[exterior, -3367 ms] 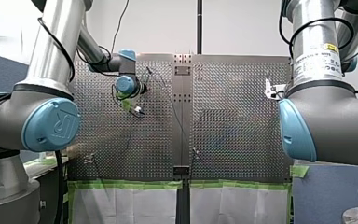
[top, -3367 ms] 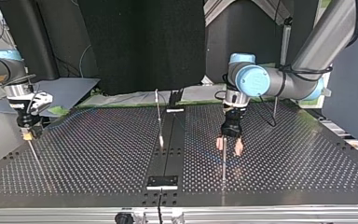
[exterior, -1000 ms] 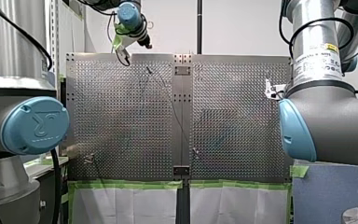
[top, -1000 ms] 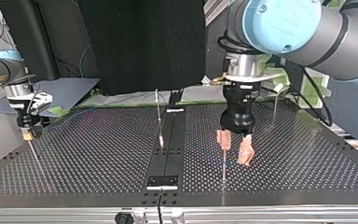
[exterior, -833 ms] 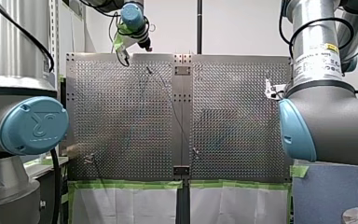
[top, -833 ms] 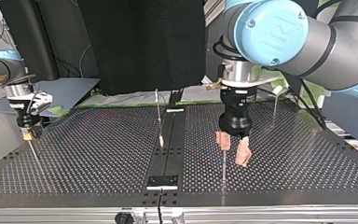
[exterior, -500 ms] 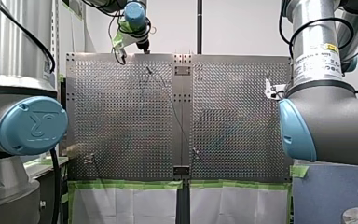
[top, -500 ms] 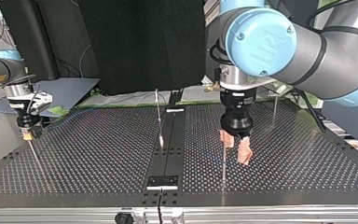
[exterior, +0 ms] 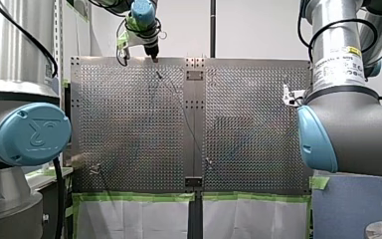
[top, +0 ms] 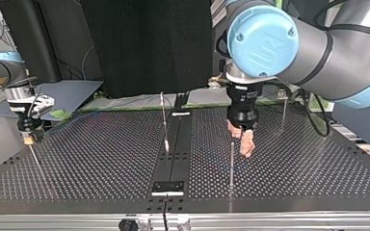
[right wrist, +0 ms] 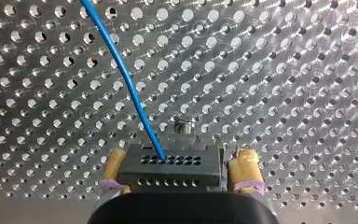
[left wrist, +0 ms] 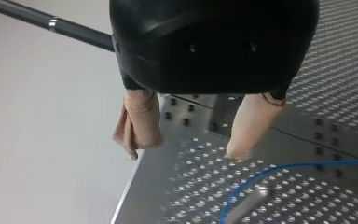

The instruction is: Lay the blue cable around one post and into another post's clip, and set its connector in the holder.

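In the right wrist view a thin blue cable [right wrist: 121, 70] runs over the perforated plate into a black connector [right wrist: 170, 167]. My right gripper [right wrist: 179, 170] is shut on that connector, a yellow pad on each side. A post base [right wrist: 185, 126] stands just ahead of it. In the top view my right gripper [top: 27, 138] is at the left edge. My left gripper [top: 241, 139] hangs open and empty above a thin post [top: 231, 163]. In the left wrist view its beige pads [left wrist: 137, 123] stand apart over the plate's edge, with the blue cable [left wrist: 284, 168] beyond them.
Another post [top: 164, 120] stands near the dark centre strip [top: 173, 159], and a third post [top: 283, 113] at the far right. A black bracket [top: 168, 186] sits at the strip's near end. In the front view my left gripper [exterior: 149, 50] is at the plate's far edge.
My left gripper has turned about its own axis, so its pads now line up in the top view, and it has risen and shifted a good way. My right gripper has not moved.
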